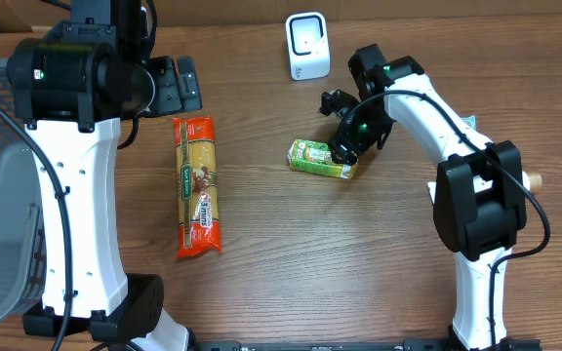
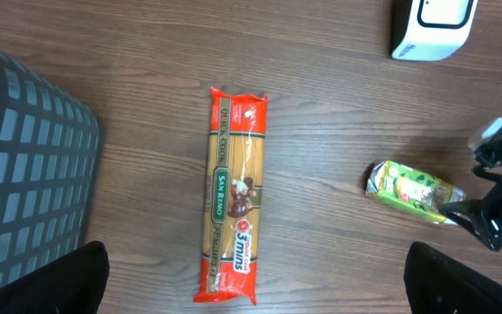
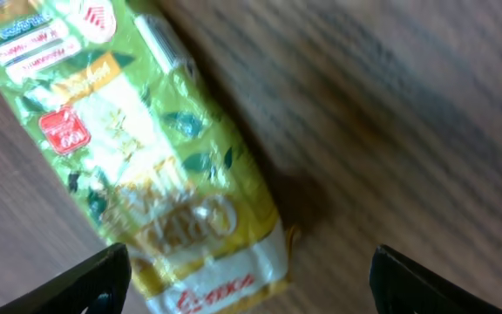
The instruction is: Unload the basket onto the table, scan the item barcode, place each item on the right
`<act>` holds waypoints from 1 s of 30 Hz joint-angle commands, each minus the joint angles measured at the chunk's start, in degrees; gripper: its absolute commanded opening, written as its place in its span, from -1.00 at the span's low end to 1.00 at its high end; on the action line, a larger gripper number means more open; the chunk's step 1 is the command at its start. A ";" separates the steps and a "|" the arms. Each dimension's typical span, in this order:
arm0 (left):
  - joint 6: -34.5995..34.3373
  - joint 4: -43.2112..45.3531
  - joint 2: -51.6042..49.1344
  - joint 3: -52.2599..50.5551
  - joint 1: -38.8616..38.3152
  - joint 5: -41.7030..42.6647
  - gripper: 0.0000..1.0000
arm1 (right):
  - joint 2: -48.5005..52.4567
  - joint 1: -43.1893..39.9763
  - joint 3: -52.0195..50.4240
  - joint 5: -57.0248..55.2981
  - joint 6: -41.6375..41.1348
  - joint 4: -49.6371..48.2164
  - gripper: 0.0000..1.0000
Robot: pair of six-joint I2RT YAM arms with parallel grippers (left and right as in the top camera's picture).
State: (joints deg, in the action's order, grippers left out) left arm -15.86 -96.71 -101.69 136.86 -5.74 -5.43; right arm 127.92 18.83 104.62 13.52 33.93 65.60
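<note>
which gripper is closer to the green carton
Right. The right gripper is open directly over one end of the green carton; the left gripper is well away, by the far end of the pasta packet.

- Left arm (image 1: 71, 195): raised upright on the left side; left gripper (image 1: 185, 86) held high, facing down, jaws spread fully wide.
- Right arm (image 1: 422, 102): elbowed inward towards the centre; right gripper (image 1: 347, 146) low, pointing down, jaws apart.

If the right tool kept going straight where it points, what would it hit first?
Most likely the green packet lying on the table below the right tool; depth is unclear.
</note>
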 commanded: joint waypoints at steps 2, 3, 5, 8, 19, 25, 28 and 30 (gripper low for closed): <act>1.07 -0.09 -0.22 0.11 0.04 -0.55 0.99 | 0.15 0.07 -1.79 3.63 5.03 -1.33 0.74; 1.07 -0.09 -0.22 0.11 0.04 -0.55 1.00 | 0.15 0.04 -2.03 4.13 5.49 -1.40 0.74; 1.07 -0.09 -0.22 0.11 0.04 -0.55 0.99 | 0.15 0.04 -2.25 4.39 5.57 -1.53 0.74; 1.07 -0.09 -0.22 0.11 0.04 -0.55 0.99 | 0.15 0.04 -2.25 4.61 5.57 -1.51 0.74; 1.07 -0.09 -0.22 0.11 0.04 -0.55 0.99 | 0.15 0.07 -2.29 6.32 5.57 -1.25 0.74; 1.07 -0.09 -0.22 0.11 0.04 -0.55 1.00 | 0.15 0.07 -2.69 6.62 7.67 -0.61 0.73; 1.07 -0.09 -0.22 0.11 0.04 -0.55 0.99 | 0.15 0.07 -3.65 6.75 8.59 -0.79 0.73; 1.07 -0.09 -0.22 0.11 0.04 -0.55 1.00 | 0.15 0.07 -4.57 6.75 8.59 -1.33 0.72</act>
State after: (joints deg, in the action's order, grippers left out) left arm -15.86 -96.68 -101.69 136.86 -5.74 -5.43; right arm 127.92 18.83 101.56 19.27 40.97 64.73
